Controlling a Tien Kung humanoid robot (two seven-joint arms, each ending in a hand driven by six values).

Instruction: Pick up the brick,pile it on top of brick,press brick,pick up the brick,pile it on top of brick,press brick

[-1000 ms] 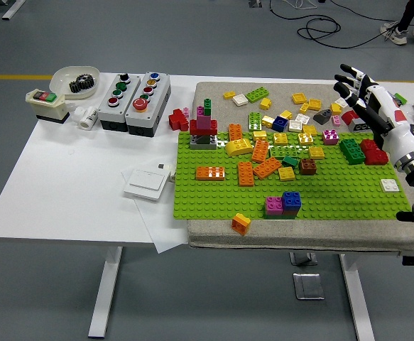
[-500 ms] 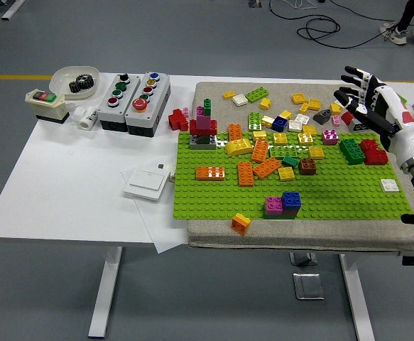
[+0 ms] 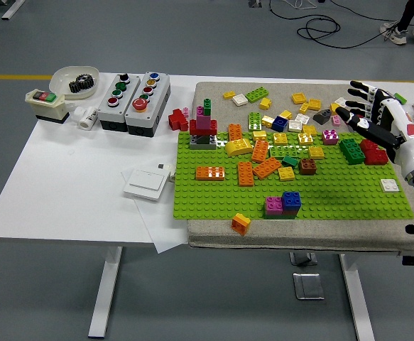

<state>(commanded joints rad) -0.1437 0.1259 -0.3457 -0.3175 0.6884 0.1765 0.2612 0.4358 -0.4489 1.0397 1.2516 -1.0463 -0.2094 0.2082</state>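
Grey workshop floor all around, and from the head view a white counter (image 3: 72,177) carries a green baseplate (image 3: 334,202) strewn with loose bricks. Only the right hand (image 3: 370,114) is in play here, coming in from the right edge and hovering over the far right corner of the plate, fingers spread apart and holding nothing; no left hand shows anywhere. Right beside it, just toward the robot from the palm, sit a green brick (image 3: 351,150) and a red brick (image 3: 373,151), side by side and touching, both close under the wrist. A shade further left of the fingertips lies a scatter of small yellow, white and pink pieces, with a brown brick (image 3: 307,166) nearer the robot. Well off to the hand's left, at the plate's opposite end, stands a tall stack (image 3: 204,126) of red, pink and green over a grey base, and toward the near edge a low pink-and-blue pair (image 3: 283,204) sits together. Whether either of those piles comes from this job, one look cannot say. On the key relation: the nearest candidates lie just below and slightly left of the open hand, the green one's long axis running roughly away from the robot, tilted a little, so a short drop toward the robot would reach them. Which brick is meant, I judge, stays open. Button boxes (image 3: 134,94) sit idle far left.
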